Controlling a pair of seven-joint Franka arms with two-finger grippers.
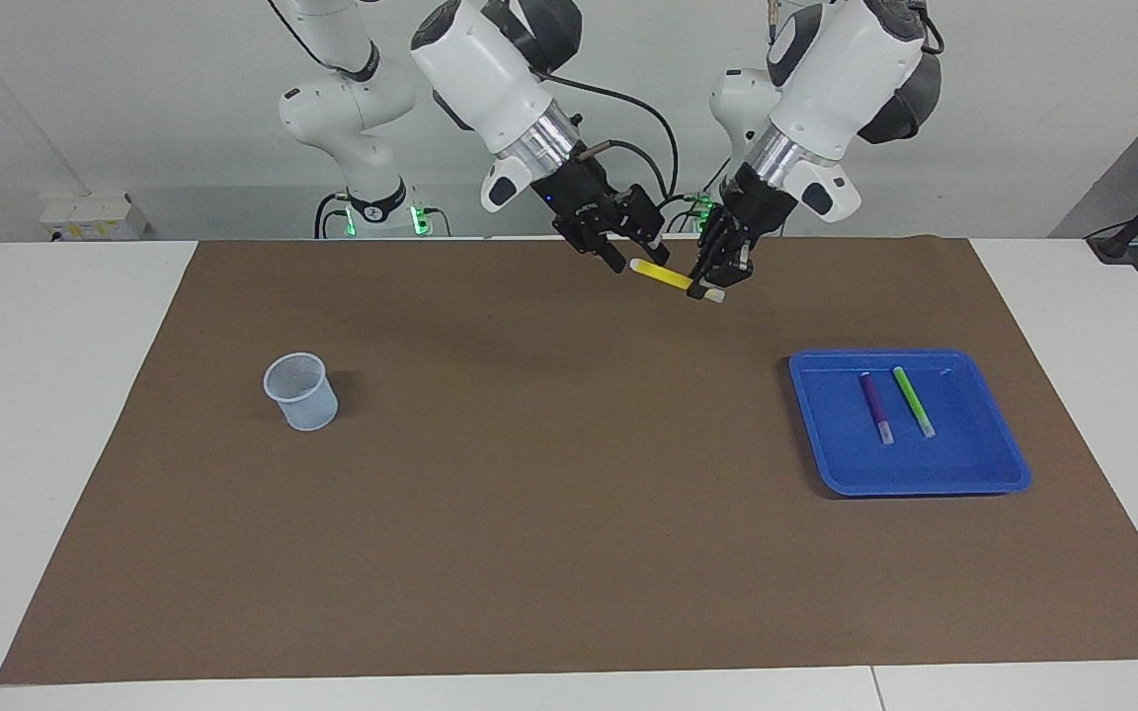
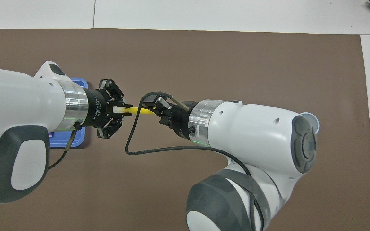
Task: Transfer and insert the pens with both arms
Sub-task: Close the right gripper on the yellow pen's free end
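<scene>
My left gripper (image 1: 713,284) is shut on the whitish end of the yellow pen (image 1: 661,276) and holds it level in the air over the mat, near the robots' edge. My right gripper (image 1: 639,255) is open, with its fingers on either side of the pen's free yellow end. The overhead view shows the same: the left gripper (image 2: 121,110), the yellow pen (image 2: 136,110) and the right gripper (image 2: 152,107). The purple pen (image 1: 876,406) and the green pen (image 1: 913,401) lie side by side in the blue tray (image 1: 984,466); the overhead view hides them.
A pale translucent cup (image 1: 301,391) stands upright on the brown mat (image 1: 549,513) toward the right arm's end; its rim peeks out in the overhead view (image 2: 314,120). A tray corner (image 2: 75,141) shows under the left arm. A black cable (image 2: 159,149) hangs from the right wrist.
</scene>
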